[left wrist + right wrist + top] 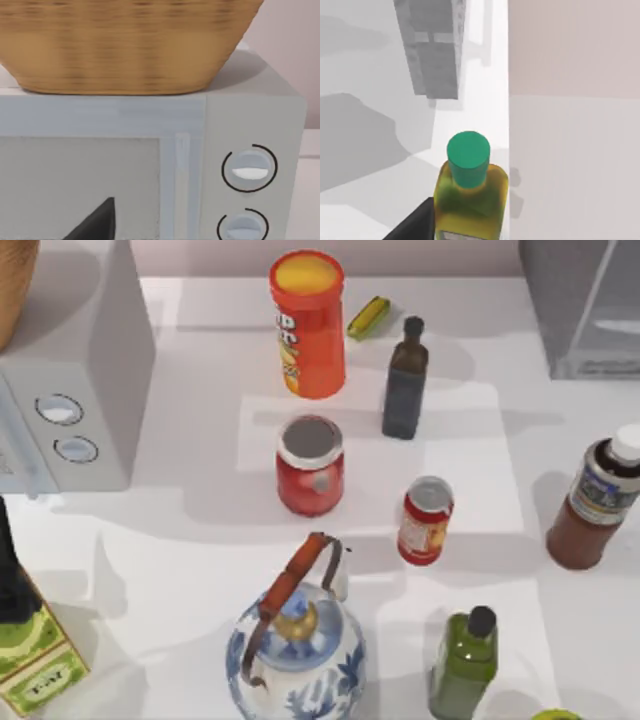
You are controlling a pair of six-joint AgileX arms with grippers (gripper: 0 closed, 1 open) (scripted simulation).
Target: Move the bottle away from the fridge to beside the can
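**Bottle not yet moved, nothing in hand**

Eyes on the brown-red bottle with the white cap and blue-and-white label [600,498]: it stands upright at the right side of the table, just in front of the large grey boxy fridge with the translucent door panel [585,305] in the far right corner. The small red drink can with the silver top [426,521] stands near the table's middle, well apart from the bottle, with bare white tabletop [500,470] between them. So, by my reading, the job has not begun: the bottle must be picked up, carried leftward and set down just beside the can.

Around the can there is traffic: a wider red tin with a grey lid [310,465] to its left, a dark slim black-capped bottle [405,380] behind, a green black-capped bottle [465,660] in front. The gap on the can's right looks the free spot.

The left wrist view faces a pale grey-white box with two round dials [248,170], a woven basket [125,45] on top. The right wrist view looks down on a yellow-green bottle with a green cap [468,185]. Whether either gripper's fingers are apart or together, I cannot tell; neither holds the bottle.
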